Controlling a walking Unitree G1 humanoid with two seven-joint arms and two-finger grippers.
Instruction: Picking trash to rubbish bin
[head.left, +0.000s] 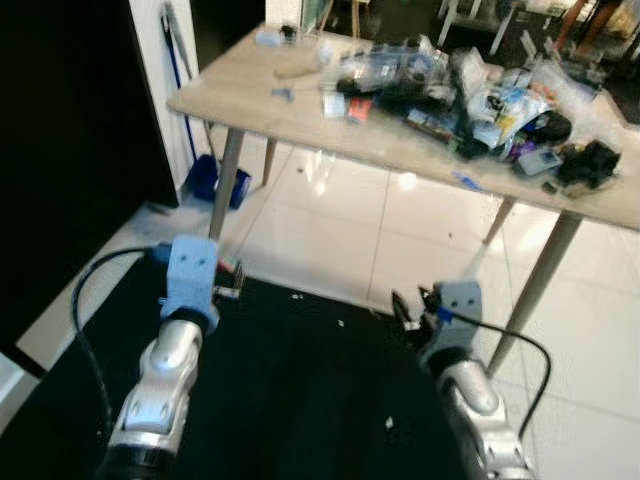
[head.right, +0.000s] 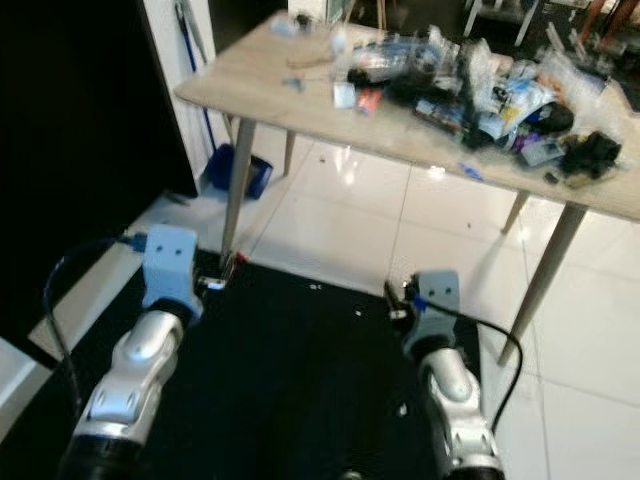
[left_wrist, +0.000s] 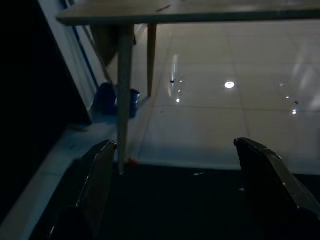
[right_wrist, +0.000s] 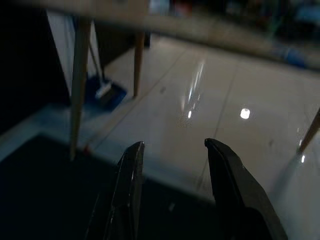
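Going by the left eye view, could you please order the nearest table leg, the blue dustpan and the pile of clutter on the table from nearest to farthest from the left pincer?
From the left pincer:
1. Table leg, just ahead of it at the black mat's edge.
2. Blue dustpan, behind that leg, by the wall on the left.
3. Pile of clutter, up on the table, far to the right.
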